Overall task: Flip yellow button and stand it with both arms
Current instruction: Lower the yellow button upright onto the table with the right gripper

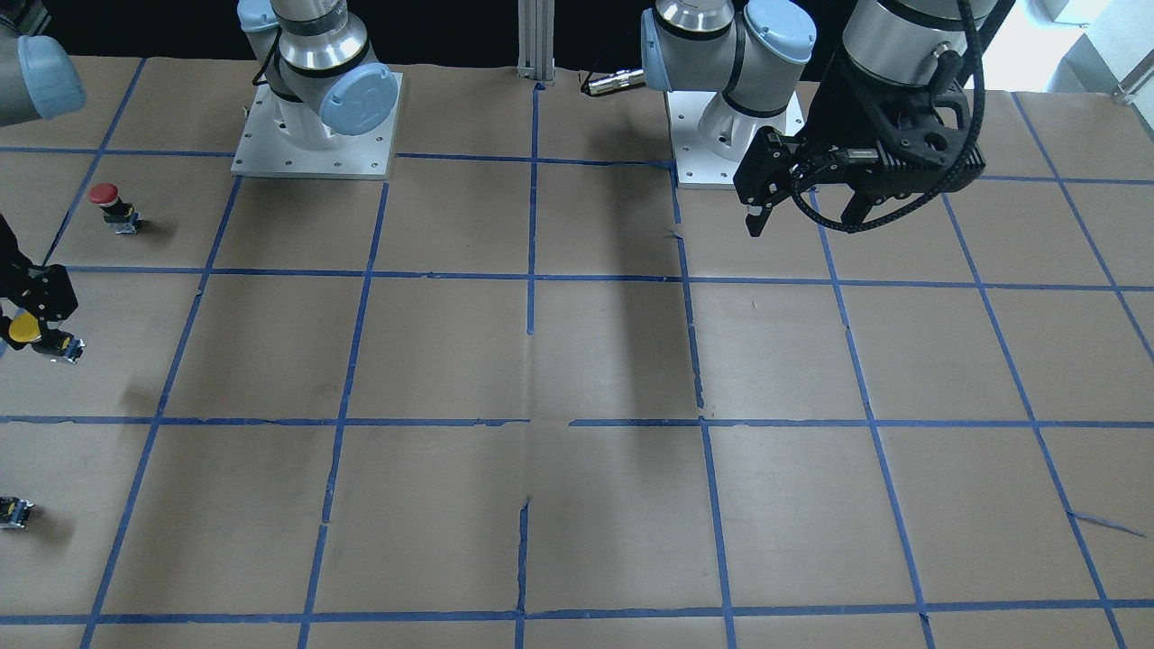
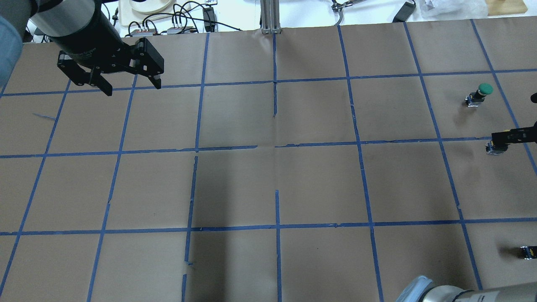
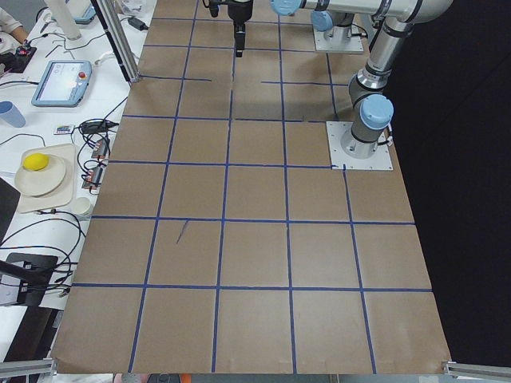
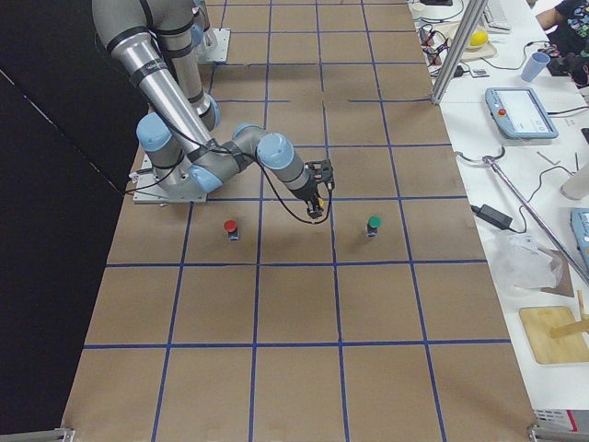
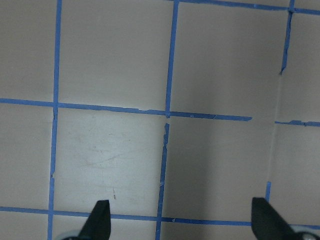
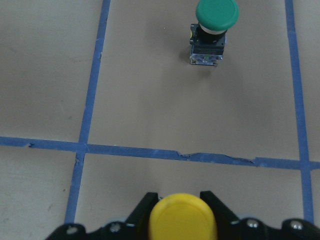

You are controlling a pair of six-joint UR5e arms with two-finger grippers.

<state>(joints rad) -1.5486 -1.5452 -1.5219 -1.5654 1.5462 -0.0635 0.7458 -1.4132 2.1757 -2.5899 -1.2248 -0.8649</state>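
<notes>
The yellow button (image 6: pixel 183 218) sits between the fingers of my right gripper (image 6: pixel 180 210), which is shut on it just under the cap. In the front-facing view its yellow cap (image 1: pixel 23 329) shows at the far left edge below the right gripper (image 1: pixel 38 306), with its grey body sticking out sideways. From overhead the right gripper (image 2: pixel 509 136) reaches in from the right edge. The button is clear of the table. My left gripper (image 2: pixel 132 89) is open and empty, high over the far left squares; it also shows in the front-facing view (image 1: pixel 805 216) and the left wrist view (image 5: pixel 182 220).
A green-capped button (image 2: pixel 480 94) stands upright beyond the right gripper, also in the right wrist view (image 6: pixel 212 30). A red-capped button (image 1: pixel 113 205) stands nearer the robot. From overhead only its base shows, at the right edge. Brown paper with a blue tape grid (image 2: pixel 275 147) covers the table.
</notes>
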